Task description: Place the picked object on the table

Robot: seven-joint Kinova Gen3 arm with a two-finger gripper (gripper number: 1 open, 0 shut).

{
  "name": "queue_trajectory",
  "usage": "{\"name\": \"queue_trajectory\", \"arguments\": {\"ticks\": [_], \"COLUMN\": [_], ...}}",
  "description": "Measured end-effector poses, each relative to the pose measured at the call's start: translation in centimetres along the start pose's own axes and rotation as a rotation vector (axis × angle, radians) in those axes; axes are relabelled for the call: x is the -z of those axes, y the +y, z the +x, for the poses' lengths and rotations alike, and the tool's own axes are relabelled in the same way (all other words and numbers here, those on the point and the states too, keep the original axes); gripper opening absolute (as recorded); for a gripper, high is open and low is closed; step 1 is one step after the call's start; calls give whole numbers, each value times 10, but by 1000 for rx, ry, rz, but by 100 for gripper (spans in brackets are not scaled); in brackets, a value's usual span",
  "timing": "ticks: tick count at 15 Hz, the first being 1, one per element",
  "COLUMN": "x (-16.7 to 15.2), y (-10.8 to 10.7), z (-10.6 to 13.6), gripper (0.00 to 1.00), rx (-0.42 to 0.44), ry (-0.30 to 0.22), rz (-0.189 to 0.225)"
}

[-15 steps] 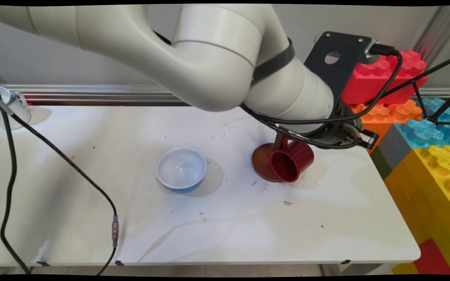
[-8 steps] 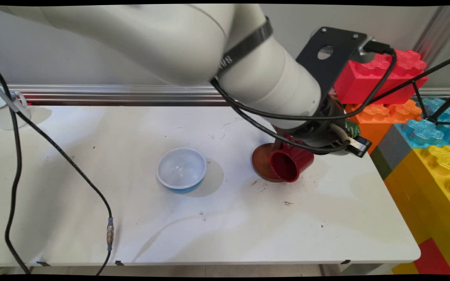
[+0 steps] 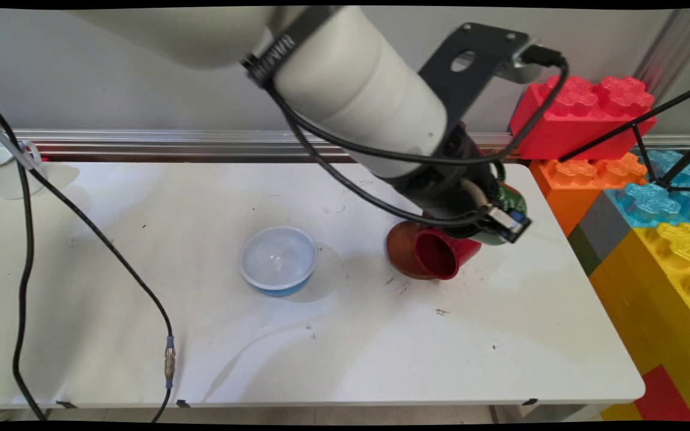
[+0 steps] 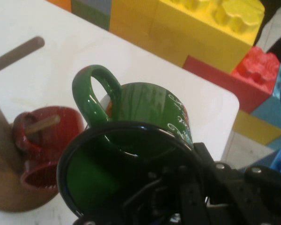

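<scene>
Green glazed mug (image 4: 145,117) with a looped handle and pale lettering on its side sits right in the black two-finger gripper (image 4: 178,197), filling the hand view; the jaws look clamped on its dark rim, mouth toward the camera. From the main view the same green mug (image 3: 510,200) peeks out beyond the wrist, raised over the white table (image 3: 321,347) near its far right corner. Just beside it, a dark red mug (image 3: 441,254) hangs tilted on a brown wooden mug stand (image 3: 402,248), a peg through its handle, mouth facing the near side. Further left, well apart, a pale blue plastic bowl (image 3: 278,260) rests on the scuffed tabletop. Black cables (image 3: 21,269) dangle at the left. Giant toy bricks (image 3: 650,197), red, orange, blue and yellow, are stacked along the right, with a grey wall behind.
</scene>
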Motion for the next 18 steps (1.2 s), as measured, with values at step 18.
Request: {"name": "queue_trajectory", "arguments": {"ticks": [18], "x": [48], "y": [-79], "z": [-47], "gripper": [0], "rx": [-202], "ry": [-330], "rz": [27]}}
